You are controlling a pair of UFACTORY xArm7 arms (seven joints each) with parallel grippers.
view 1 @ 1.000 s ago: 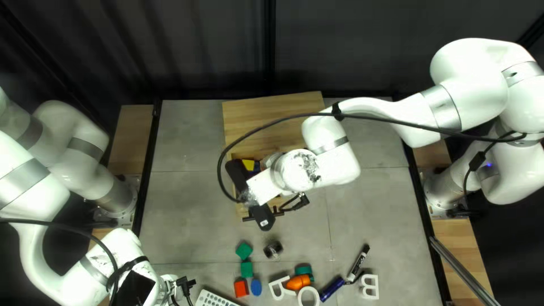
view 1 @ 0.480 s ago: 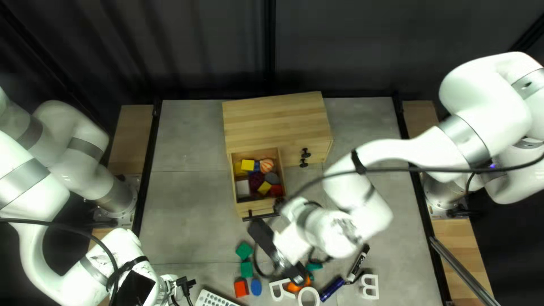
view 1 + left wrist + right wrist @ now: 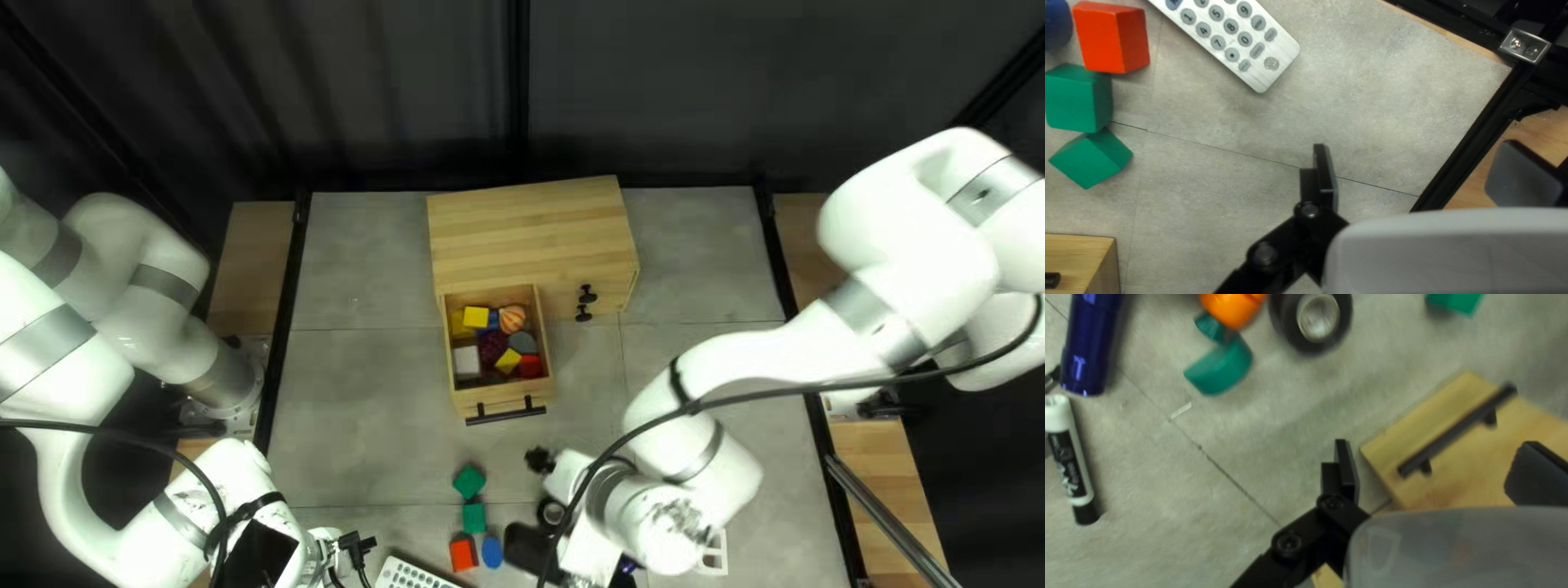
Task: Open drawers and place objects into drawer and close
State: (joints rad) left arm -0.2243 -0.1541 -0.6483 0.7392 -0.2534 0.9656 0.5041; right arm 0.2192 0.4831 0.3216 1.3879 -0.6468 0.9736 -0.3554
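The top left view shows the wooden cabinet's (image 3: 528, 234) open drawer (image 3: 503, 401) holding yellow blocks (image 3: 476, 317), a striped ball (image 3: 512, 318) and a white block (image 3: 467, 362); its darker contents blur together. The remote (image 3: 412, 574) is cut off. The left gripper (image 3: 261, 553) and right gripper (image 3: 588, 553) each have 2 fingers spread wide, gripping nothing.

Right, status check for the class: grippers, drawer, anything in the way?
Left gripper and right gripper: jaws open, holding nothing. Drawer: open, blocks inside. Green blocks out in front of it, not touching.
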